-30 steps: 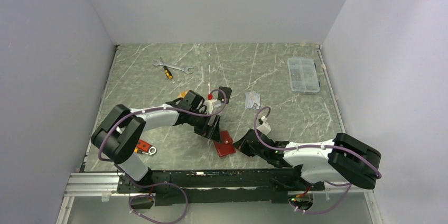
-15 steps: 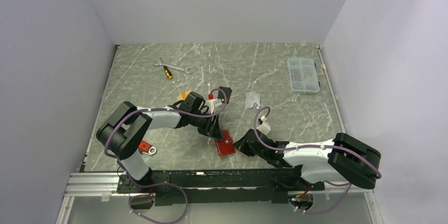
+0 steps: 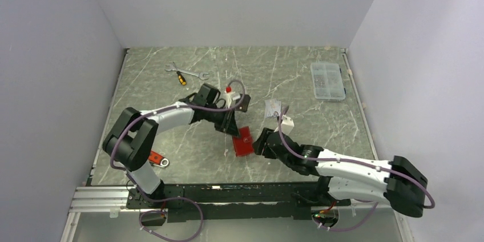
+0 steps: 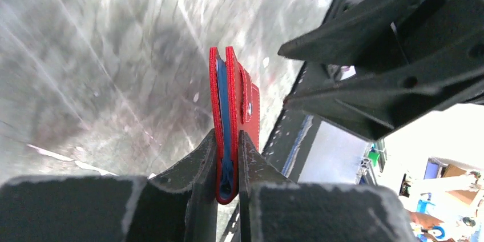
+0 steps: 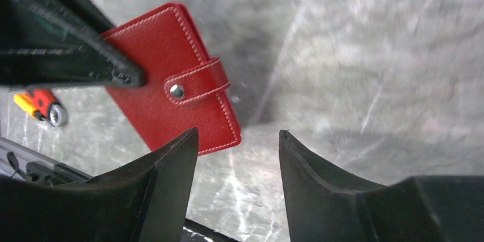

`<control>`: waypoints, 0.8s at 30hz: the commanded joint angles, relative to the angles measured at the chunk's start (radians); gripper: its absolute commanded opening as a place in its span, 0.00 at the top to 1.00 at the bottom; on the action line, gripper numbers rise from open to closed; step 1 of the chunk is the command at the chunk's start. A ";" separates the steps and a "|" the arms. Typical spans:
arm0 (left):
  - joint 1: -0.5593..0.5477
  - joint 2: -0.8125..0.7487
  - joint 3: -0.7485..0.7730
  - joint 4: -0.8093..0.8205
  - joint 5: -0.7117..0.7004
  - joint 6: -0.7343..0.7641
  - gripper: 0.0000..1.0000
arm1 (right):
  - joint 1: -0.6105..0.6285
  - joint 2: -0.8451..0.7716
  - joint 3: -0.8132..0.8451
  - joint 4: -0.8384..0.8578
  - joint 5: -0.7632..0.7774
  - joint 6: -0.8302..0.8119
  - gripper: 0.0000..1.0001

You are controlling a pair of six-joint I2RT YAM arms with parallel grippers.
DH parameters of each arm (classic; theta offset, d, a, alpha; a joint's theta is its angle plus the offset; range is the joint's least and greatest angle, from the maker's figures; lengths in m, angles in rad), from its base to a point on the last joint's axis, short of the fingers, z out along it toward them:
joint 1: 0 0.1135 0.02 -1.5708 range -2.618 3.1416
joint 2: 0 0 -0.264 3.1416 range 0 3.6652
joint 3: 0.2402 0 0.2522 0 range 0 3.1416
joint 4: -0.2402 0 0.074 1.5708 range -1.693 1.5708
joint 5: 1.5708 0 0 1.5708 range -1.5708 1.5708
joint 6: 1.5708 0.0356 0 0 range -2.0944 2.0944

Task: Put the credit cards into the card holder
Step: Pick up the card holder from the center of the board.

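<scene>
Moved: right gripper point(image 5: 237, 134) has let go; I see jaws spread (card holder point(image 5: 171, 102) just beside them).
Left gripper point(image 4: 227, 153): clamped on card holder.

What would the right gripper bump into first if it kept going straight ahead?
Probably the small red leather-look card holder: its corner lies just ahead of the right gripper, beside one open jaw. Between the jaws, beside that corner, only grey marble table shows, so it may slip past.

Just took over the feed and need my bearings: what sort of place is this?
Probably a lab robot test cell: plain white walls box in a marbled tabletop, an aluminium rail lines its near edge, and a wrench and clear compartment box lie as props.
</scene>
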 commanded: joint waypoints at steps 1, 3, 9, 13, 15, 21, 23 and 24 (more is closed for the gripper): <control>0.080 -0.092 0.212 -0.213 0.161 0.099 0.96 | 0.013 -0.083 0.167 -0.172 0.145 -0.262 0.40; 0.128 -0.105 0.286 -0.284 0.203 0.093 0.96 | 0.033 -0.090 0.236 -0.178 0.193 -0.360 0.28; 0.188 -0.186 0.334 -0.376 0.195 0.093 0.95 | 0.079 0.034 0.525 -0.221 0.286 -0.607 0.23; 0.212 -0.206 0.323 -0.405 0.197 0.065 0.95 | 0.143 0.176 0.687 -0.229 0.370 -0.713 0.27; 0.223 -0.220 0.304 -0.391 0.208 0.036 0.95 | 0.170 0.225 0.718 -0.211 0.402 -0.744 0.28; 0.249 -0.256 0.292 -0.390 0.223 0.002 0.96 | 0.199 0.306 0.771 -0.238 0.449 -0.750 0.33; 0.252 -0.267 0.288 -0.388 0.227 -0.008 0.96 | 0.209 0.317 0.777 -0.244 0.467 -0.752 0.34; 0.252 -0.270 0.285 -0.386 0.229 -0.013 0.96 | 0.214 0.323 0.778 -0.246 0.472 -0.755 0.35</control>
